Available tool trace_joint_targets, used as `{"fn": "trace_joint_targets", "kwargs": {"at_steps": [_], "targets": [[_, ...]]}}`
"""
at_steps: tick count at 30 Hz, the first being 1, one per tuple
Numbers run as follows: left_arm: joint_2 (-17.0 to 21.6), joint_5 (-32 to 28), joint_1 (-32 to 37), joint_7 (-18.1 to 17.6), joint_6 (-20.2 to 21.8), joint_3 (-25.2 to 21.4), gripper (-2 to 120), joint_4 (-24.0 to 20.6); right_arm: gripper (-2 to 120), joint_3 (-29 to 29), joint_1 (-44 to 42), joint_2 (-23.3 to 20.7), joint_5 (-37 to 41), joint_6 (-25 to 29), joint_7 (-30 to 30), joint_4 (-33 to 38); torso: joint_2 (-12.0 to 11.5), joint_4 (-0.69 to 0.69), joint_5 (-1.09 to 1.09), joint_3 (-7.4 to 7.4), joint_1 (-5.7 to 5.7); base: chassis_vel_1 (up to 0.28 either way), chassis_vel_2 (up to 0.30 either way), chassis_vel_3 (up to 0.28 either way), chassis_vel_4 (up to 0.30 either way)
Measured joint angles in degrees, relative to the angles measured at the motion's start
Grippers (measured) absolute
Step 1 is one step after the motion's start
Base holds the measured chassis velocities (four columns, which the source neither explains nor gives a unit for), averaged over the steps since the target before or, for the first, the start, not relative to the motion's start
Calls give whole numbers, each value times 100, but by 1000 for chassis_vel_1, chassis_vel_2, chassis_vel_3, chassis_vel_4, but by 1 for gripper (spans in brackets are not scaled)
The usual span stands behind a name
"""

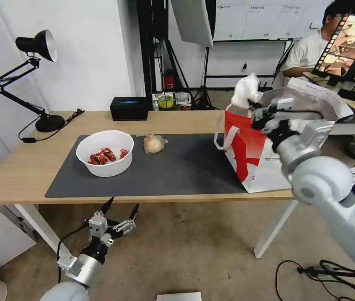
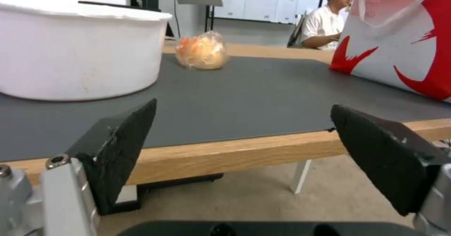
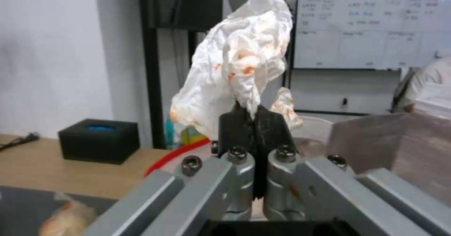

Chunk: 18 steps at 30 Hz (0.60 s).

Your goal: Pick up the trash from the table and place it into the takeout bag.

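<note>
Tissue (image 3: 239, 63): crumpled white paper, creased, flecked with orange-red stains, pinched between the closed black pads of the right gripper (image 3: 253, 118) and held above the open mouth of the takeout bag (image 1: 248, 161).
Takeout bag: stiff red-and-white tote, silver foil lining, white loop handle, upright on the right end of the table (image 1: 14, 175).
Table: light-wood top, white legs, bearing 1 matte dark grey mat (image 1: 185, 167).
Bowl (image 1: 105, 152): white, round, smooth-walled, holding red crayfish shells, on the mat's left part.
Small clear bag (image 1: 153, 143): crinkled film around a beige lump, just beside the bowl, well apart from the tote.
Black box (image 1: 129, 108): cuboid with blue top opening, at the table's far edge.
Desk lamp (image 1: 35, 46): black, jointed arm, on the far left corner.
Left gripper (image 1: 121, 211): fingers spread wide and empty, below the near table edge, in front of the bowl.
</note>
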Motion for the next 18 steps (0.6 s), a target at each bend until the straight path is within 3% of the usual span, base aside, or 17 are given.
{"fn": "trace_joint_targets", "kwargs": {"at_steps": [9, 18], "targets": [[137, -83, -32, 28, 4, -96, 100, 6, 0, -162, 714, -142, 1694, -910, 1249, -135, 0, 1, -2, 0, 0, 0, 0, 0, 0], [172, -149, -54, 38, 5, -146, 100, 32, 0, -215, 916, -217, 1757, -1094, 1241, -317, 0, 0, -1, 0, 0, 0, 0, 0, 0]]}}
